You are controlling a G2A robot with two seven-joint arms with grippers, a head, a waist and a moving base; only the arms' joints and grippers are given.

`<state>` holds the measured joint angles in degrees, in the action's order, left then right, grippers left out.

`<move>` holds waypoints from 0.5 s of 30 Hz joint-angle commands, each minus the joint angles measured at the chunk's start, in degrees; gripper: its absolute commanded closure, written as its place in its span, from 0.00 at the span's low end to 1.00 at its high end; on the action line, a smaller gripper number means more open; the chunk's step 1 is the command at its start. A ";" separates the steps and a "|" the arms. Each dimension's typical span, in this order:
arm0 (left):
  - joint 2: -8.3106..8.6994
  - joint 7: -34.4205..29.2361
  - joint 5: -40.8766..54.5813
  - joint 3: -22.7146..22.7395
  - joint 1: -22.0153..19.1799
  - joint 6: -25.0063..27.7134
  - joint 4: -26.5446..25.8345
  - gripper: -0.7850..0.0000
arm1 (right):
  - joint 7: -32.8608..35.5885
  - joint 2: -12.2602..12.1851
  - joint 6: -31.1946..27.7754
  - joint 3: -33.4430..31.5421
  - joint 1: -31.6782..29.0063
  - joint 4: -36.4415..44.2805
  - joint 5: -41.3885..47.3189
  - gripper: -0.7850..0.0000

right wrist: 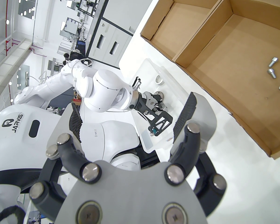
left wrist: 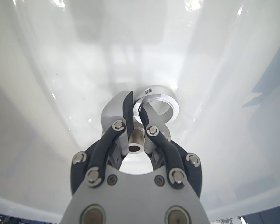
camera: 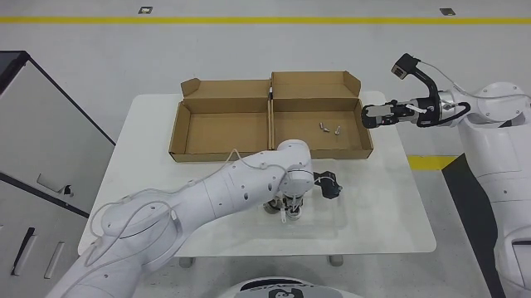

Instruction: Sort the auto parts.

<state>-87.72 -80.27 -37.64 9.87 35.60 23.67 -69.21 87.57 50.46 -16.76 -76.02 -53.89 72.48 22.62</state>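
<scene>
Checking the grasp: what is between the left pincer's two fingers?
The wall of the metal collar: the left wrist view shows one finger outside it, the other inside its bore.

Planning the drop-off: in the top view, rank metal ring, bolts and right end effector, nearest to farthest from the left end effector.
1. Metal ring, gripped by the left end effector, in the tray.
2. Bolts, inside the right cardboard box.
3. Right end effector, past that box's side.

A grey cabinet (camera: 41,132) stands beside the white table (camera: 382,207).
</scene>
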 commanded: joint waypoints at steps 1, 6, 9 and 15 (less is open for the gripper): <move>-0.09 0.31 -0.28 0.13 0.05 -0.04 0.05 1.00 | 0.00 0.00 0.00 0.00 0.00 0.00 0.00 0.00; 0.23 0.69 -0.11 1.49 -0.24 -0.28 -1.29 1.00 | 0.00 0.00 0.00 0.00 0.00 0.00 0.00 0.00; 1.02 0.08 0.14 2.90 -0.50 -0.58 -3.66 1.00 | 0.00 0.00 0.00 0.00 0.00 0.00 0.00 0.00; 3.87 -2.45 -0.20 6.97 -0.27 -2.24 -11.65 1.00 | 0.00 0.00 0.00 0.00 0.00 0.00 0.00 0.00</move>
<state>-84.31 -82.37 -37.74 16.22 35.20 21.62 -79.46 87.57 50.46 -16.76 -76.02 -53.89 72.48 22.62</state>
